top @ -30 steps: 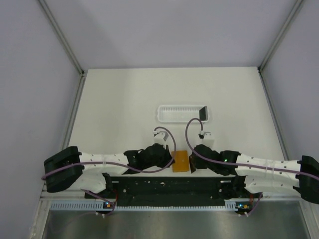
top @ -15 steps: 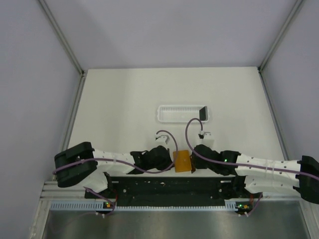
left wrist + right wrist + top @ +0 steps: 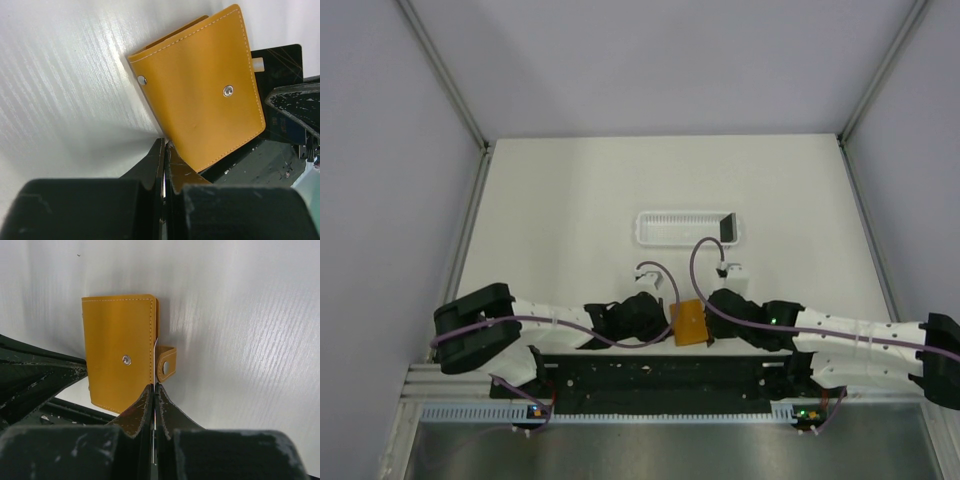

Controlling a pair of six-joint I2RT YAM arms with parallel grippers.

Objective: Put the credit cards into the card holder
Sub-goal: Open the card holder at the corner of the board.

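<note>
The card holder (image 3: pixel 200 85), a folded orange-tan stitched leather wallet, is held tilted over the white table (image 3: pixel 250 315) between both arms. To steady it, the left end effector (image 3: pixel 165 155) is clamped on its lower edge. The right end effector (image 3: pixel 154 392) is closed on a thin black credit card (image 3: pixel 280 65) at the holder's open side, apparently for insertion.

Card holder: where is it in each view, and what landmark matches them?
Top external: card holder at the table's near edge, between left gripper and right gripper.
Left wrist: card holder fills upper centre-right, tilted.
Right wrist: card holder left of centre, upright.
Shared landmark: silver snap stud on its cover in both wrist views; too small to see from above.
</note>
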